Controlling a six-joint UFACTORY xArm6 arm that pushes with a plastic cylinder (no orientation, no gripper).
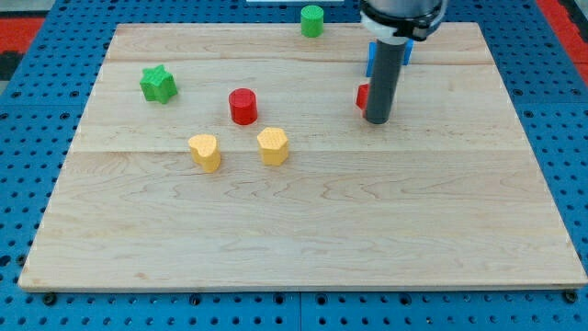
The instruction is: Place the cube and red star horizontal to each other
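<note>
My tip point(376, 119) rests on the board right of centre, near the view's top. A red block point(363, 96), mostly hidden behind the rod, shows just left of it; its shape cannot be made out. A blue block point(407, 51), probably the cube, is partly hidden behind the rod's upper part, above the tip. The tip is just below and right of the red block, touching or nearly touching it.
A red cylinder point(243, 106) stands left of the tip. A green star point(158, 84) is at the left. A green cylinder point(312, 20) is at the top edge. Two yellow blocks point(205, 152) point(273, 145) lie below the red cylinder. The wooden board point(303, 230) has blue pegboard around it.
</note>
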